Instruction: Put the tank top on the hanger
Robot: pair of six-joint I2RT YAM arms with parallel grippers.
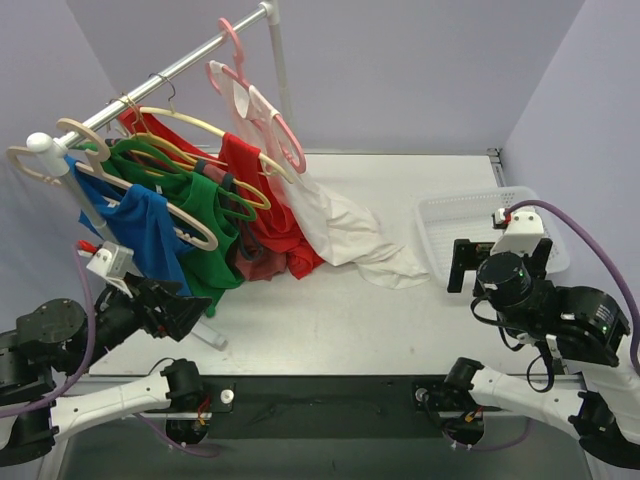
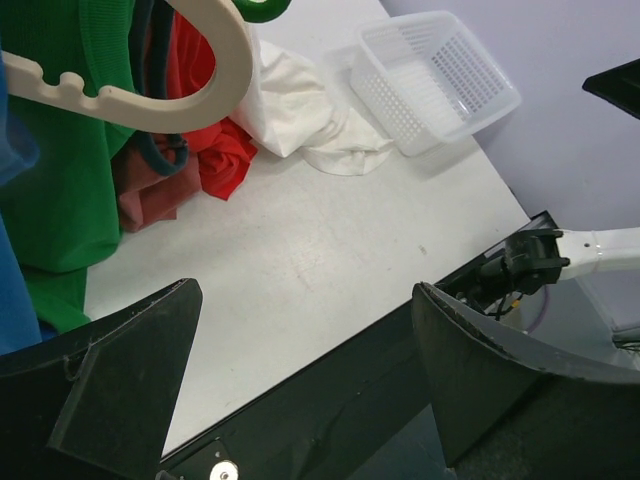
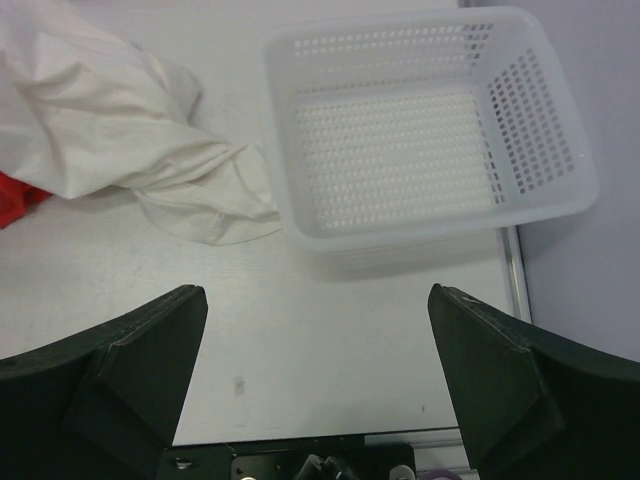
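Note:
The white tank top [image 1: 340, 230] hangs crumpled from the right end of the rail, its lower part heaped on the table; it also shows in the left wrist view [image 2: 300, 110] and the right wrist view [image 3: 120, 130]. Its upper part runs up to the pink hanger [image 1: 262, 110], which hooks over the rail. My left gripper [image 1: 185, 315] [image 2: 305, 290] hovers open and empty over the table's near left edge, below the blue shirt. Near the right side, my right gripper [image 1: 468, 266] [image 3: 317, 292] stands open and empty, just in front of the basket and apart from the tank top.
A white perforated basket [image 1: 440, 215] [image 2: 500, 95] [image 3: 580, 190] stands at the right. The slanted metal rail [image 1: 170, 70] carries beige hangers [image 2: 150, 95] with a blue shirt [image 1: 150, 230], a green shirt [image 1: 205, 215] and a red shirt [image 1: 260, 200] reaching the table.

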